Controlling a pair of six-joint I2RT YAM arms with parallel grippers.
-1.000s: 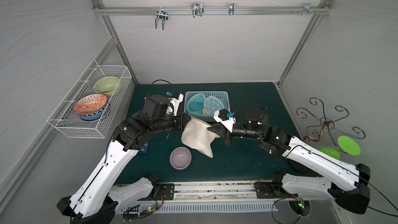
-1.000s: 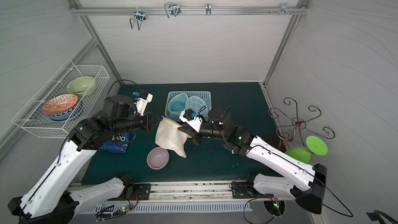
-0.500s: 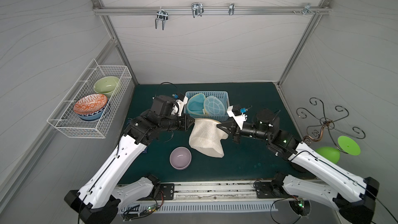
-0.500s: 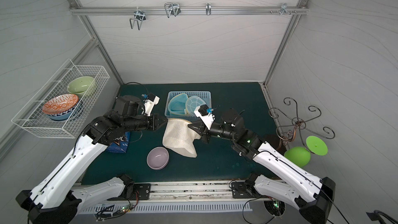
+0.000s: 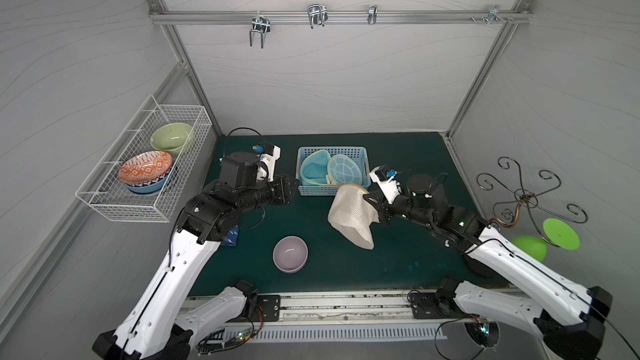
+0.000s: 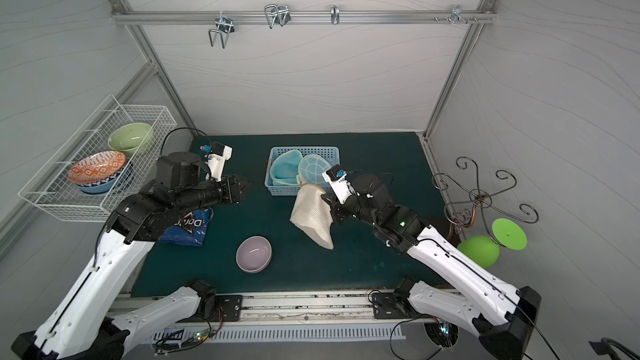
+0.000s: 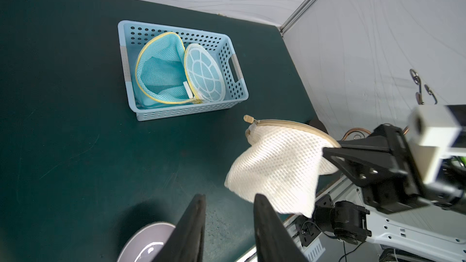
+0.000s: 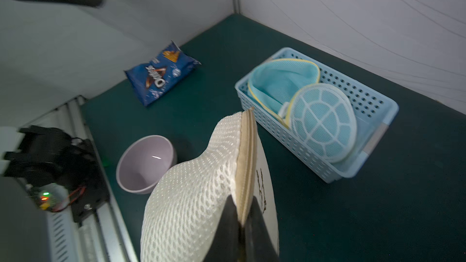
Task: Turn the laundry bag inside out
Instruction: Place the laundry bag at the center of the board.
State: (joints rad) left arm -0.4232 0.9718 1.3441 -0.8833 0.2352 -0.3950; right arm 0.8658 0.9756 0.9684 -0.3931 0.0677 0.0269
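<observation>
Left tool (image 5: 293,184): released, jaws parted, level with and left of the blue basket (image 5: 317,190), well apart from the cloth. Laundry bag (image 5: 351,218): cream mesh, hangs just in front of the basket's right corner. Right tool (image 5: 366,198): clenched on the bag's zipper rim.

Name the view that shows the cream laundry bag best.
Left wrist: nearly the whole laundry bag shows, zipper rim included. Right wrist crops it, edge-on in the right gripper. Both top views show the laundry bag small.
</observation>
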